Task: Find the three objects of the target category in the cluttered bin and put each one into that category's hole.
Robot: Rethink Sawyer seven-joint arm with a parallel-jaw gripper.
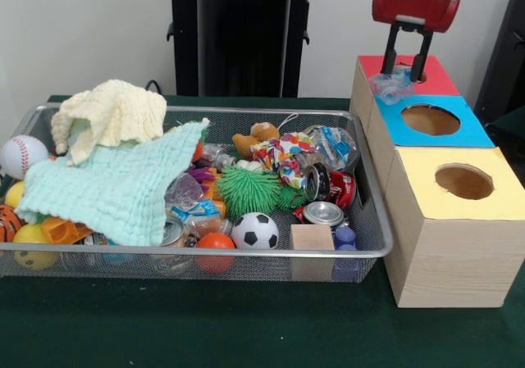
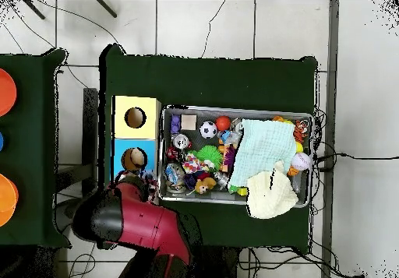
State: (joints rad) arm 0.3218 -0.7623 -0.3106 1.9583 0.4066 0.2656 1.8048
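Note:
My gripper hangs at the far right over the wooden boxes, its fingers closed on a small clear wrinkly bottle. The bottle hangs above the border between the red-topped box and the blue-surround hole. In the overhead view the arm covers the red box, and the gripper sits just below the blue hole. The wire-mesh bin holds another clear bottle with blue-and-white print at its back right. A crinkly clear bottle lies beside the mint cloth.
A yellow-surround hole tops the nearest box. The bin also holds a mint cloth, a cream cloth, drink cans, a soccer ball, a green spiky ball, a wooden block and a baseball.

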